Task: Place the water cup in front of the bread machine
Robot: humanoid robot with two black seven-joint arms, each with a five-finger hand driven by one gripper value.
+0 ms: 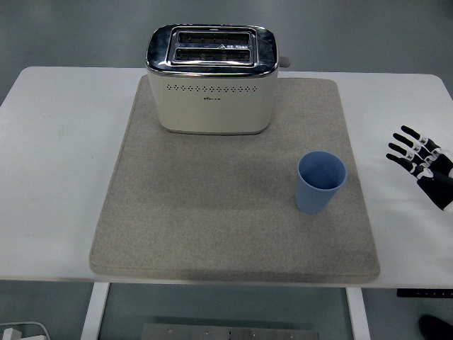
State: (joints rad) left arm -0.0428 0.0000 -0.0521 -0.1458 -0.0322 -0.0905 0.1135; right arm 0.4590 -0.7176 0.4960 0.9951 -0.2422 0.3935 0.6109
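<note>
A blue water cup (321, 182) stands upright on the right part of the grey mat (212, 212), empty inside. The cream and chrome bread machine (210, 79) sits at the mat's far edge, well to the left of and beyond the cup. My right hand (419, 157) hovers over the white table at the right edge, fingers spread and holding nothing, a good hand's width to the right of the cup. The left arm does not show.
The white table (56, 177) extends bare on both sides of the mat. The mat's middle and front, before the bread machine, lie flat. The table's near edge runs along the bottom.
</note>
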